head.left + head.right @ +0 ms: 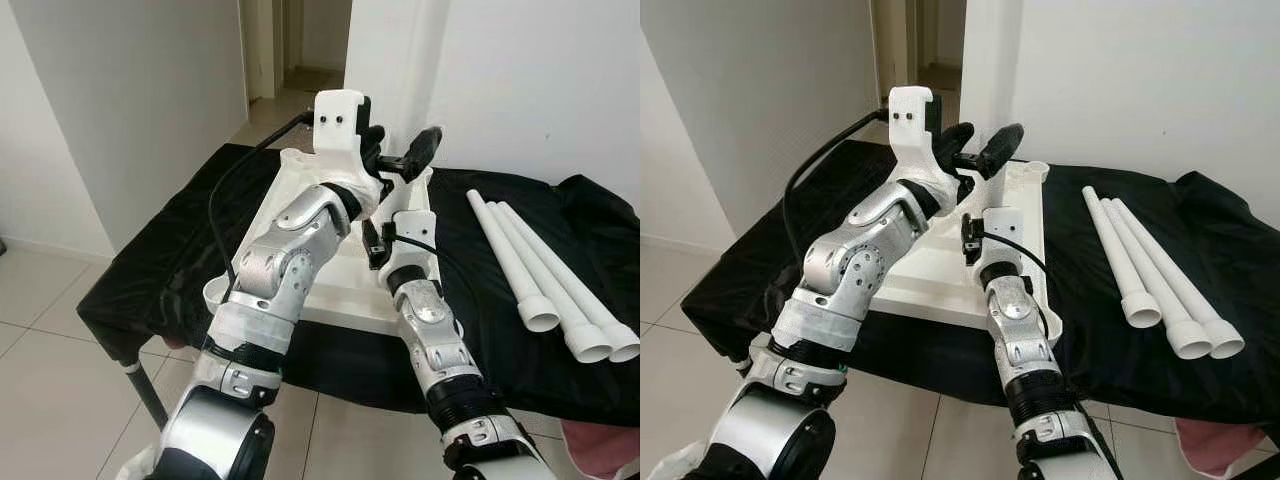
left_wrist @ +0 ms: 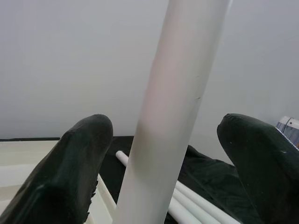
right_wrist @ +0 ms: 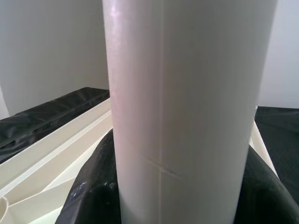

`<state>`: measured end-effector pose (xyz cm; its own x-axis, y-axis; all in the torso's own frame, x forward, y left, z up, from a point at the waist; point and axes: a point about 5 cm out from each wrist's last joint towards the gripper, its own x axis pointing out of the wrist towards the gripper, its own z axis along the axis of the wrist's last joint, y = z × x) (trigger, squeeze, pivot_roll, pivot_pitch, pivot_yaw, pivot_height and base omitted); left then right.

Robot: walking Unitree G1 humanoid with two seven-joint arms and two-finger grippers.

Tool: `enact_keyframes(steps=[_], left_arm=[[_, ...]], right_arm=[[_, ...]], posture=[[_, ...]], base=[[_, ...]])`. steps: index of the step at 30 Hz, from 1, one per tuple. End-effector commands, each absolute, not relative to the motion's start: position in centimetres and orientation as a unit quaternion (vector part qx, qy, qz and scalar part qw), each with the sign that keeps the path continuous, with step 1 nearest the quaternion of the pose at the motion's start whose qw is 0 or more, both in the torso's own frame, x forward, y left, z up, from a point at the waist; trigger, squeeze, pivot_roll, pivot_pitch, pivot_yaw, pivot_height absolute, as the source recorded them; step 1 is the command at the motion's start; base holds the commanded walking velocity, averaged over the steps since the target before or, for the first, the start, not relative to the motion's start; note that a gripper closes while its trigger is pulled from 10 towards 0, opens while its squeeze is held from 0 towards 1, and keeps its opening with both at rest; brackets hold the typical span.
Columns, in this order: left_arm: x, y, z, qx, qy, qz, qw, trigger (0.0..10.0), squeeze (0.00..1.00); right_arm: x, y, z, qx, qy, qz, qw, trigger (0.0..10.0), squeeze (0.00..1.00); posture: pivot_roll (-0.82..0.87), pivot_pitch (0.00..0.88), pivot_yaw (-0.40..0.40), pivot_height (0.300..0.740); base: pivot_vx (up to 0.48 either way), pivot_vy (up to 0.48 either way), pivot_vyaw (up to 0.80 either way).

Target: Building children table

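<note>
A white table top (image 1: 335,290) lies upside down on a black-draped table (image 1: 150,270). One white table leg (image 2: 168,107) is held upright over the top. My left gripper (image 1: 400,148) is raised around this leg and open, with a gap between each black finger (image 2: 79,168) and the leg. My right gripper (image 3: 180,196) holds the same leg (image 3: 187,93) lower down, its black pads pressed against both sides. In the eye views the right gripper shows beside the left arm. Three more white legs (image 1: 545,275) lie side by side to the right.
The black cloth (image 1: 1110,350) hangs over the table's front edge. A white wall (image 1: 540,80) stands close behind the table. A doorway (image 1: 290,50) opens at the back, left of centre. Tiled floor (image 1: 50,370) lies to my left, and something pink (image 1: 600,440) sits at the lower right.
</note>
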<state>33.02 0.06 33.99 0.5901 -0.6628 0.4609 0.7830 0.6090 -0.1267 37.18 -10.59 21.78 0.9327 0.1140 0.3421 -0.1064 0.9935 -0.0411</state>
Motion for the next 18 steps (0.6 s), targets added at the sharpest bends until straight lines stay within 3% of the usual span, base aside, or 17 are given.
enact_keyframes(steps=[1, 18], left_arm=[[32.6, -0.2, 33.5, -0.161, -0.178, -0.422, 0.874, 10.0, 0.00], [31.8, -1.2, 32.8, -0.157, -0.159, -0.452, 0.864, 10.0, 0.00]], right_arm=[[37.2, -11.2, 21.9, -0.015, -0.186, 0.047, 0.981, 10.0, 0.00], [36.5, -11.0, 20.4, -0.016, -0.172, 0.049, 0.984, 10.0, 0.00]], posture=[[0.05, 0.112, 0.007, 0.740], [0.03, 0.076, 0.028, 0.740]], base=[[0.000, 0.000, 0.00], [0.000, 0.000, 0.00]])
